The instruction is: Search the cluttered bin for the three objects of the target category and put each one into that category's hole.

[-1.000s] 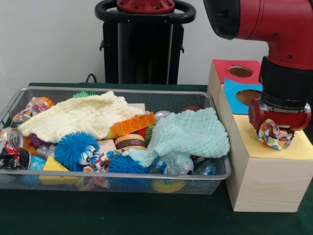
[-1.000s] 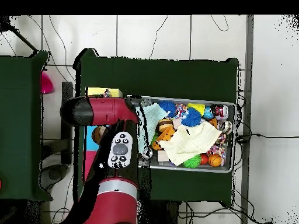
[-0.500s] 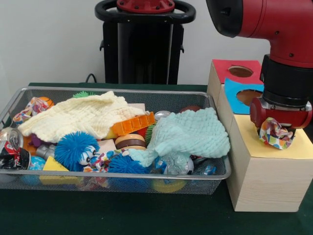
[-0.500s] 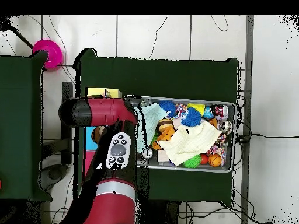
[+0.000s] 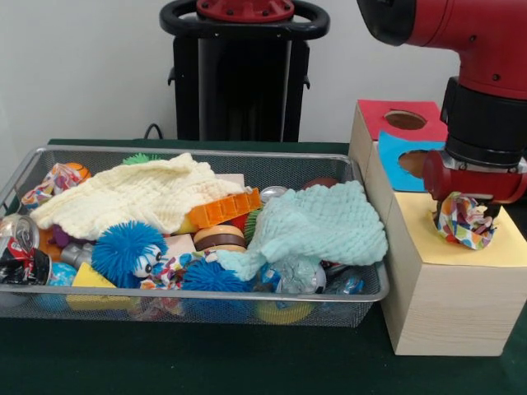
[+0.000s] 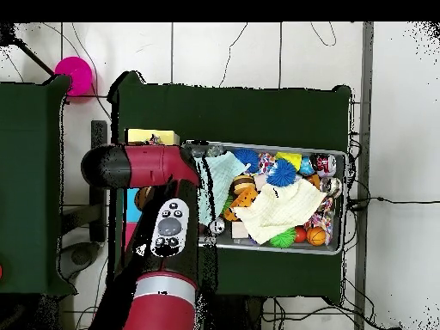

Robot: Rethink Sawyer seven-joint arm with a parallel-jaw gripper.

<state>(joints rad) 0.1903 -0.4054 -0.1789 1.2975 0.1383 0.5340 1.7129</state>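
Arm (image 5: 486, 90) has shifted slightly toward the right edge of the front view over the last second, above the wooden box's (image 5: 449, 304) yellow panel (image 5: 428, 239). Gripper (image 5: 468, 216) is open around a crumpled multicoloured ball (image 5: 464, 222), just above the panel. Release has already happened; hole itself hidden.

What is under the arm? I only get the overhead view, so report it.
Observer: The pincer is open around a colourful crumpled ball.
Operator: Tell me where it sits.
Observer: Over the yellow panel of the wooden box; I cannot tell whether it touches.
Operator: Give me the hole's position.
Observer: No yellow hole shows; holes show only in the red panel and the blue panel.
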